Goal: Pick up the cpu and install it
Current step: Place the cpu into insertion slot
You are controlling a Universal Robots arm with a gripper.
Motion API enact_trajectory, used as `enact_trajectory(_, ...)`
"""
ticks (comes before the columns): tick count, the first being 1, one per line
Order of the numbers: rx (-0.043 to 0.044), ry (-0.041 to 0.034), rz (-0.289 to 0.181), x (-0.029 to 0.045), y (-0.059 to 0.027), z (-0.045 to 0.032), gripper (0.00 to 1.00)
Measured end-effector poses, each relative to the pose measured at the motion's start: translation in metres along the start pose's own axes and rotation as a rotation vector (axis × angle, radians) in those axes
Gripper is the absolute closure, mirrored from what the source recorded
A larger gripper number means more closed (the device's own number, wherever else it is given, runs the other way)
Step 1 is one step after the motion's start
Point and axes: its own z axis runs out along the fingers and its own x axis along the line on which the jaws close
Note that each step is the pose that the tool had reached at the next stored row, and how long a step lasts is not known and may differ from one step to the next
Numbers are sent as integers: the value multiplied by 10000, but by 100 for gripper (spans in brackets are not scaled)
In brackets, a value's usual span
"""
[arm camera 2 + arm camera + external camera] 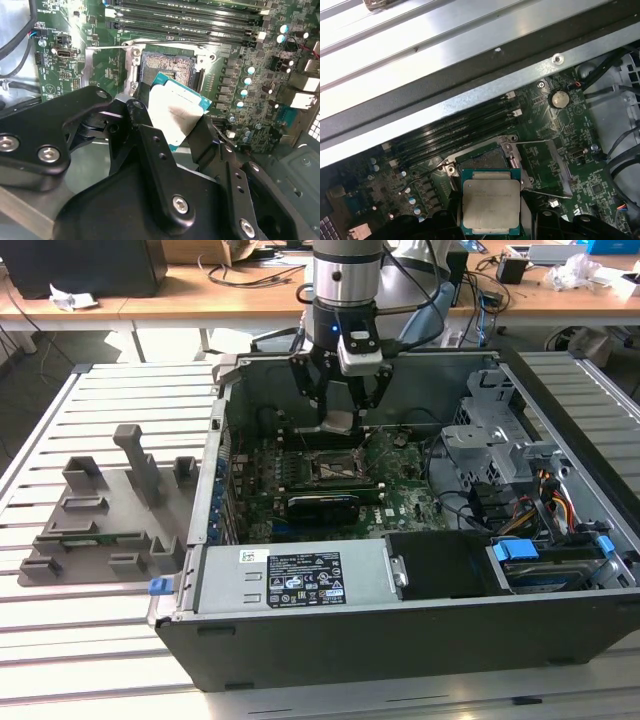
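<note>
Between the fingers of the gripper sits the cpu, clamped by two opposite edges with its silver lid turned up toward the wrist; the jaws are closed on it. Just below the fingertips, and reaching a little beyond them, lies the open socket. Its contact field is bare and its metal load frame is swung out to one side. In the first wrist view the chip's edges run nearly parallel to the socket's, and the chip covers the socket's nearer border. From the exterior view I judge it hangs clear above the socket, not yet seated. Past the socket run the memory slots on the motherboard, then the wall of the computer case. Well away from the hand, outside the case at the exterior view's left, rests the grey tray.
</note>
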Motion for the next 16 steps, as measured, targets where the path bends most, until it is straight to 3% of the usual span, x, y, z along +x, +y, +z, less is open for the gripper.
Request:
enact_trajectory(11, 65, 88, 1220, -2, 1, 1, 45)
enact_trajectory(16, 114, 96, 1542, -5, 2, 1, 45)
